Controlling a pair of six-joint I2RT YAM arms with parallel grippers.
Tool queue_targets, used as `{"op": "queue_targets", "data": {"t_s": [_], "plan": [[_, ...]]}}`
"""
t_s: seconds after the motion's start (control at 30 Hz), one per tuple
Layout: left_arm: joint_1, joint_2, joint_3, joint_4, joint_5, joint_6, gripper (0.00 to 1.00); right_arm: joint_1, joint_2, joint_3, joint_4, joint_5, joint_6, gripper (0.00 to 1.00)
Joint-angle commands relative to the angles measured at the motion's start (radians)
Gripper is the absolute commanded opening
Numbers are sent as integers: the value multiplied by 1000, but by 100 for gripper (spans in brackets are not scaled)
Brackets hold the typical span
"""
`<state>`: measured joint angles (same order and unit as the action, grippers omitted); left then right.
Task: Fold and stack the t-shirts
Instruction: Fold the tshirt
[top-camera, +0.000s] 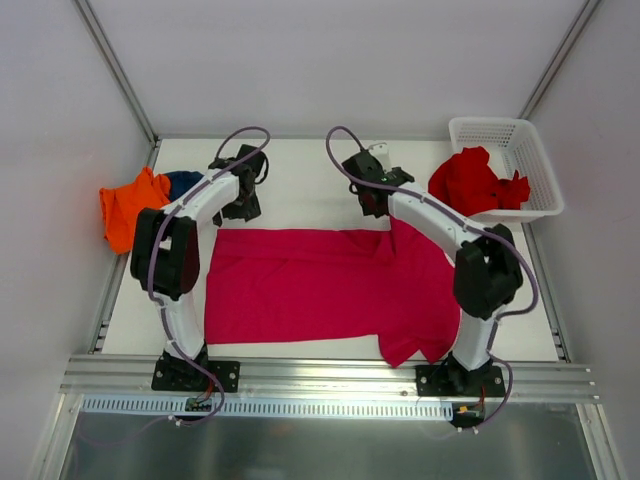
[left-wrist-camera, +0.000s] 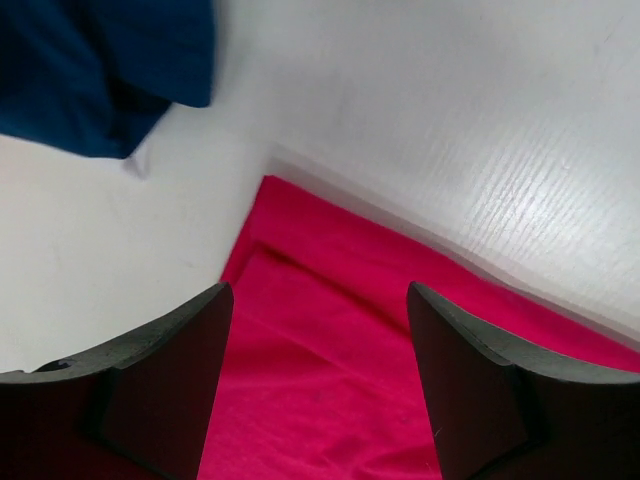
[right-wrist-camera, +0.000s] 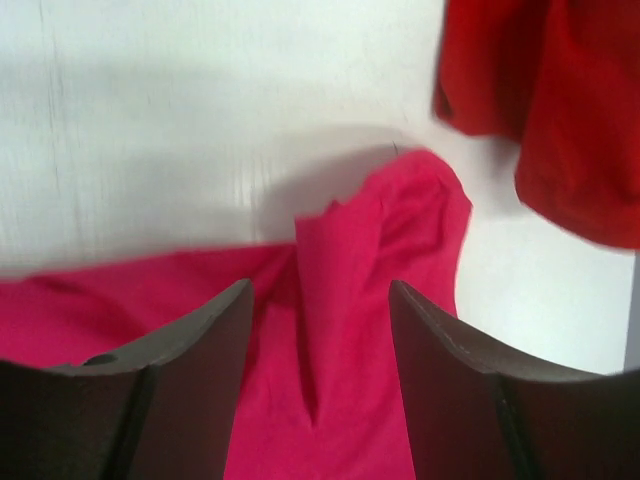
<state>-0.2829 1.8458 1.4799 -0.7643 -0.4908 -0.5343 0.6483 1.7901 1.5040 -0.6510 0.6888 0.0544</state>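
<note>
A magenta-pink t-shirt (top-camera: 300, 285) lies spread flat across the middle of the table, one sleeve reaching toward the near right. My left gripper (top-camera: 240, 208) hovers over its far left corner (left-wrist-camera: 400, 260), jaws open and nothing between them (left-wrist-camera: 318, 330). Over the shirt's far right edge my right gripper (top-camera: 372, 205) stands open too (right-wrist-camera: 320, 310), above a raised fold of pink cloth (right-wrist-camera: 400, 210). An orange t-shirt (top-camera: 125, 208) and a navy blue one (top-camera: 183, 181) (left-wrist-camera: 90, 70) are bunched at the far left. A bright red t-shirt (top-camera: 475, 182) (right-wrist-camera: 560, 100) hangs over the basket's edge.
The white mesh basket (top-camera: 520, 140) stands at the far right corner of the white table (top-camera: 300, 175). Grey walls close in the left, back and right sides. A metal rail (top-camera: 320, 372) runs along the near edge by the arm bases.
</note>
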Motion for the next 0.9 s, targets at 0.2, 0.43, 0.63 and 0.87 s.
{"op": "queue_targets", "data": {"t_s": [0.2,0.43,0.63,0.87], "plan": [[-4,168,79,-24,130,74,70,-154,267,259,-68,-109,-94,56],[-4,193,63,-23,144,73,70,-223,272,208,-122,-140,-84,46],[-4,191,51,-23,144,71,69,-230,204,118,-137,-129,-65,1],[-4,181,30,-21,144,76,69,-231,92,-13,-193,-49,-15,0]]}}
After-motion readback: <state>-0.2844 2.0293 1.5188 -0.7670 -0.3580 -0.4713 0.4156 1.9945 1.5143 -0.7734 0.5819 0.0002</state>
